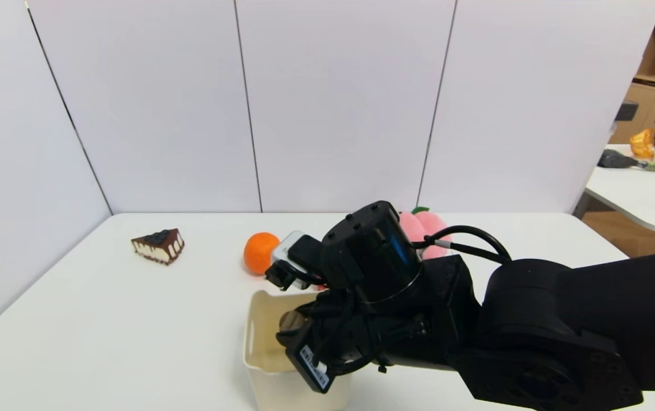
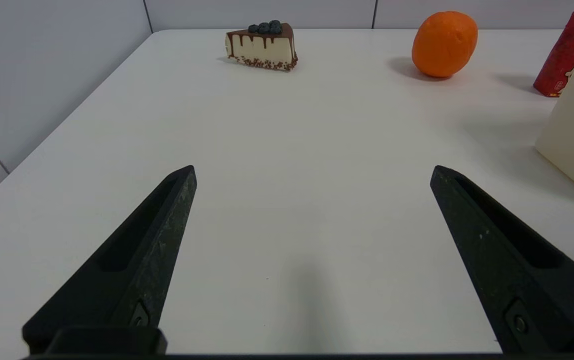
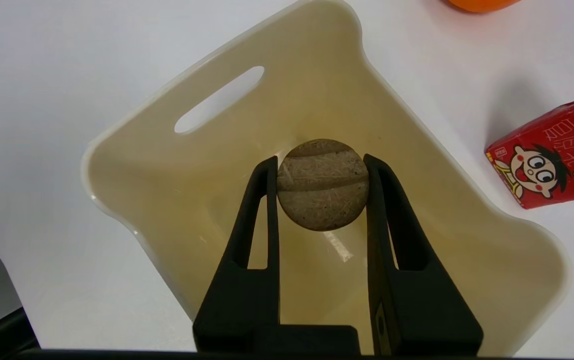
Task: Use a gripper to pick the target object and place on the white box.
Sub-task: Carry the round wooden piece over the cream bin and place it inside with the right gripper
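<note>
Two-sided pinch on the cork [image 3: 323, 185], gripped between the fingertips of the right gripper [image 3: 322, 159], right over the mouth of the white box [image 3: 137, 175]. Cannot tell how deep inside. With fingers spread wide and nothing between them, left gripper [image 2: 313, 169] above the bare worktop [image 2: 312, 125], to the left of the box. Beyond the box, near it, orange [image 1: 260, 253] and red carton [image 3: 552, 150], apart from each other. Farther left, cake slice [image 1: 159, 245]. Partly behind the right arm [image 1: 533, 308], pink peach [image 1: 433, 225].
</note>
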Controlling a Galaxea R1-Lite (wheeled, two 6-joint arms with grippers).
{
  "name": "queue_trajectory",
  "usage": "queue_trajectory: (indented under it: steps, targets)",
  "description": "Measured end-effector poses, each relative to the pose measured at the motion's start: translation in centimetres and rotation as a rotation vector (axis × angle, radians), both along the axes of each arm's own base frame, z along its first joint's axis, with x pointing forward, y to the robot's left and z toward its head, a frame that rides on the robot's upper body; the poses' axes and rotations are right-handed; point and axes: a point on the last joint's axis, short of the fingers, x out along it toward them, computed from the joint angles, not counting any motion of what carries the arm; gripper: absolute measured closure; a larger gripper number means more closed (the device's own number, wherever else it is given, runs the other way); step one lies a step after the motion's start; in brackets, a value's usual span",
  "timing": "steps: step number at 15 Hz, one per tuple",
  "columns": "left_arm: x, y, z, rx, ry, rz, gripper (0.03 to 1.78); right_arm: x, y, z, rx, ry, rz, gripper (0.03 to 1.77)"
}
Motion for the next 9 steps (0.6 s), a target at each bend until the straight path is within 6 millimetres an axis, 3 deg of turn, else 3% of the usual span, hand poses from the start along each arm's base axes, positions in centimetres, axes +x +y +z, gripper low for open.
queue_trajectory:
  steps: [5,9]
  targets:
    - [0.0,0.0,0.0,0.0,0.0,0.0,0.12,0.1,0.1,0.1,-0.003,-0.01,-0.015,0.69]
    - [0.0,0.0,0.0,0.0,0.0,0.0,0.12,0.0,-0.2,1.6,0.03,-0.03,-0.018,0.44]
